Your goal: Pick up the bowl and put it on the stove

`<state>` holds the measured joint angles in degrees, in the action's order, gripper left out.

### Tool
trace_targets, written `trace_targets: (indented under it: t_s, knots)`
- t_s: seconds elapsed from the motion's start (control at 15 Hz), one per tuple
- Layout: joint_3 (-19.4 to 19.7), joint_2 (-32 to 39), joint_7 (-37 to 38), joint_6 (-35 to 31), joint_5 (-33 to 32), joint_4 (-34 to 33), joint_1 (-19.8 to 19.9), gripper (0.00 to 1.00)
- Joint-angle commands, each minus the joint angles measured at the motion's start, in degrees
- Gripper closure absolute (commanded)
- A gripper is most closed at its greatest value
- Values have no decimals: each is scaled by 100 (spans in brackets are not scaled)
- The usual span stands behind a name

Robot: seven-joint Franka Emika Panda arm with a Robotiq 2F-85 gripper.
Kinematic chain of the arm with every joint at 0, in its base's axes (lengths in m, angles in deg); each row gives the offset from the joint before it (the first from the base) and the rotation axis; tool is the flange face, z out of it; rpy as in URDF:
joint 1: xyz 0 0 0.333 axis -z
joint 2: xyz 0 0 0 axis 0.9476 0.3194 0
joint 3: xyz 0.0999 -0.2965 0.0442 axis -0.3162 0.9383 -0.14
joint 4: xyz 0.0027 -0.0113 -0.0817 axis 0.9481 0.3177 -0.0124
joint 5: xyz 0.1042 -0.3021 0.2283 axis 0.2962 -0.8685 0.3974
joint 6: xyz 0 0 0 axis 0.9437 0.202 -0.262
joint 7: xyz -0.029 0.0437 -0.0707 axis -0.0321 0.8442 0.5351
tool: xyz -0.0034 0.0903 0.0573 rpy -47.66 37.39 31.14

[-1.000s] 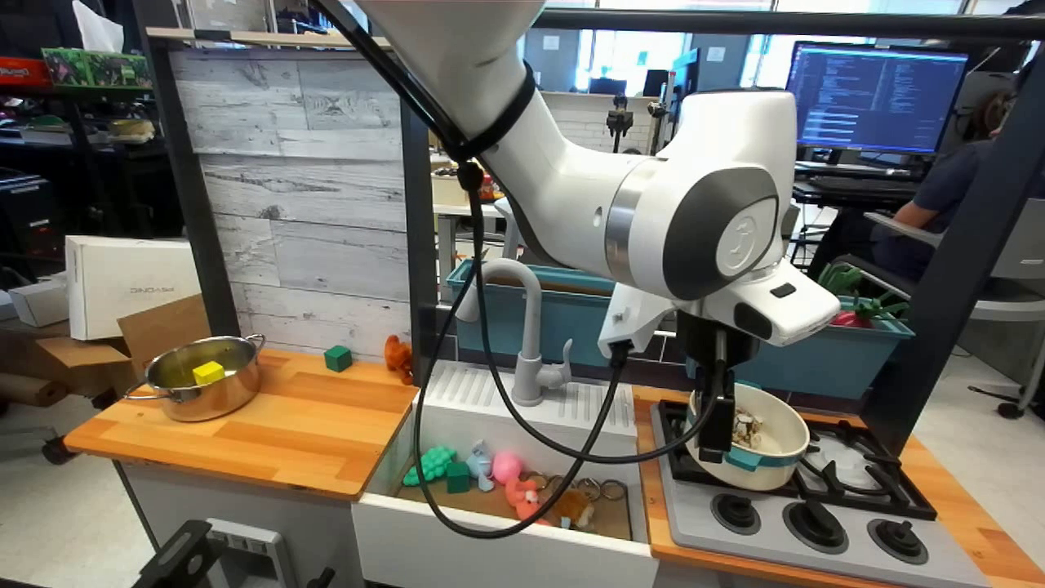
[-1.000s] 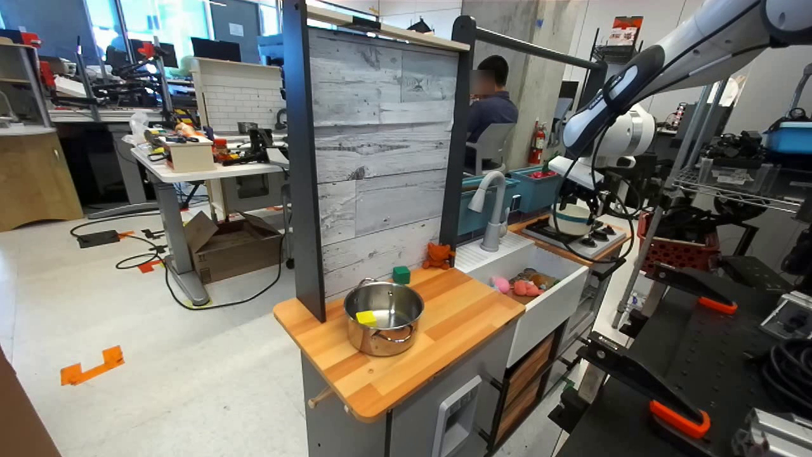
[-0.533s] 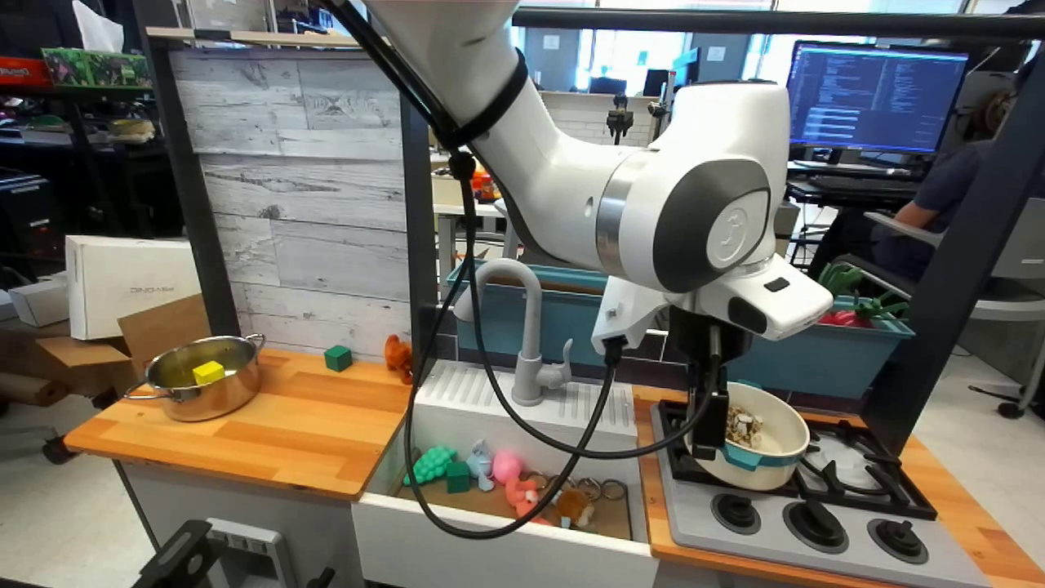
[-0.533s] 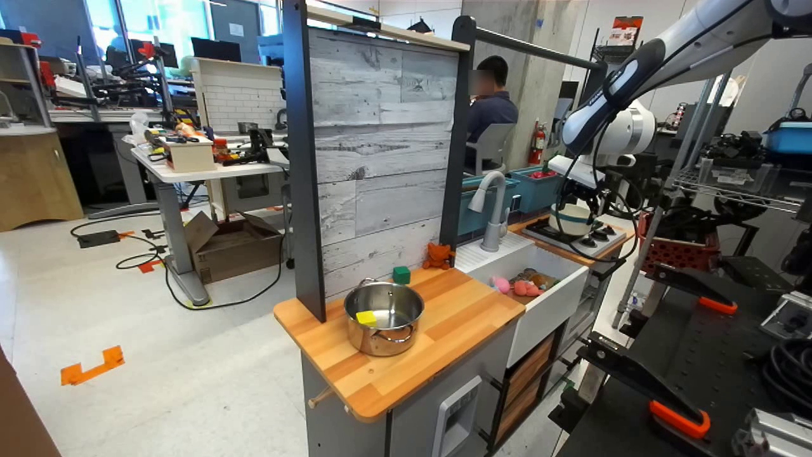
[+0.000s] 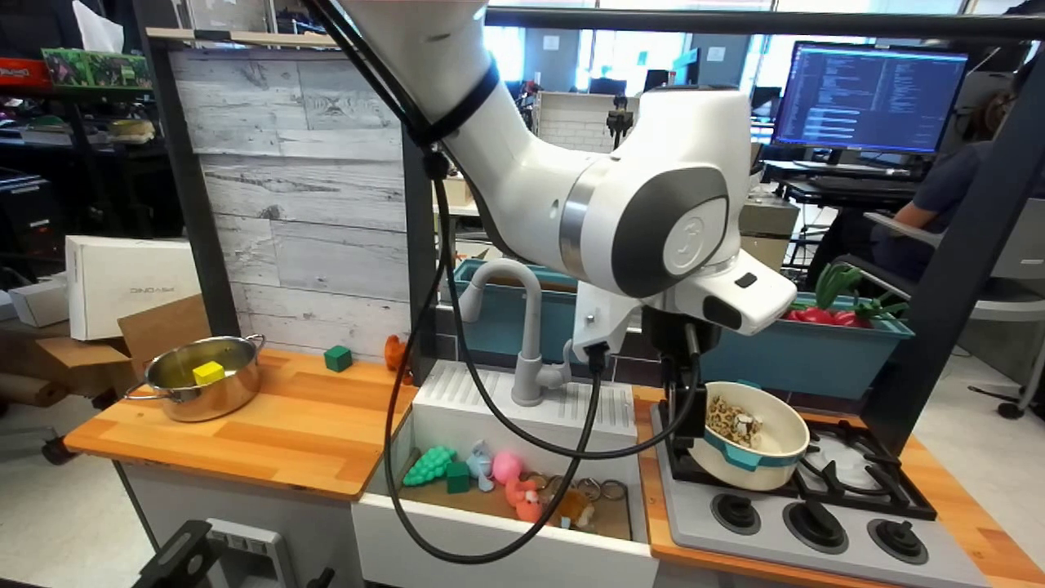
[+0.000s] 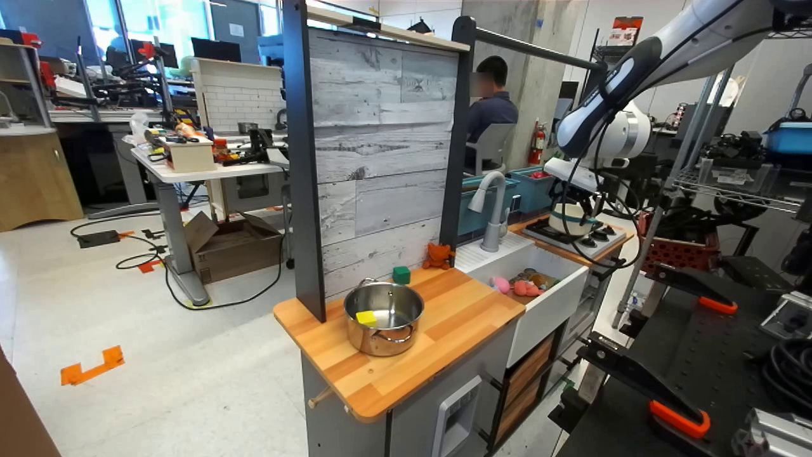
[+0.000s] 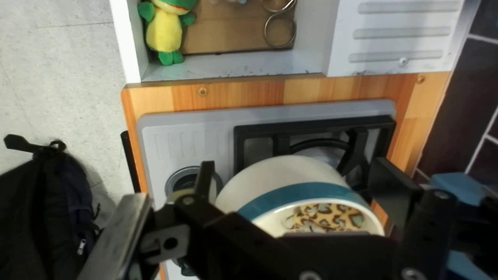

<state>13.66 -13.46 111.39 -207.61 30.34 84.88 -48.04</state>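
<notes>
The bowl (image 5: 780, 437) on the stove (image 5: 771, 518), the claw (image 7: 292, 169) spread wide

The wooden table (image 5: 326, 433) runs to either side of the white sink (image 5: 604, 563), with a grey plank panel (image 5: 326, 180) behind one end. The arm (image 5: 531, 196) cuts across the middle, hiding parts of the two teal planters (image 5: 816, 355); its black cable (image 5: 465, 559) loops down before the sink. On the half of the stove nearer the sink, the bowl stands upright with leopard-patterned contents (image 7: 328, 216) inside. The claw is released, its fingers (image 7: 391, 190) well apart, and the bowl shows between them in the wrist view; whether they touch it cannot be told. A steel pot (image 5: 212, 404) holding a yellow block (image 5: 208, 373) stands at the table's panel end, near a green block (image 5: 338, 358). Soft toys (image 5: 507, 467) and metal rings (image 5: 612, 489) lie in the sink.

Since a second ago, arm and claw have shifted toward the sink, baring more of the bowl's contents and a planter's red vegetables (image 5: 851, 319). Bowl, pot and blocks keep their places.
</notes>
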Motion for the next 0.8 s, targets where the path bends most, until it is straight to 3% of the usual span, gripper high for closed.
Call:
trace_targets:
  t_s: [0.0, 0.2, 0.27, 0.47, 0.73]
  knots:
    - [-349, -924, -895, -806, 2, 1370, -90, 0]
    - [-638, -1437, -1394, -1425, 71, 2175, -36, 0]
    - [-314, -790, -1134, -1007, 223, 1258, -191, 0]
    - [-416, -1169, -1366, -1203, 264, 1810, -212, 0]
    - [-418, -1246, -1409, -1205, 267, 1922, -213, 0]
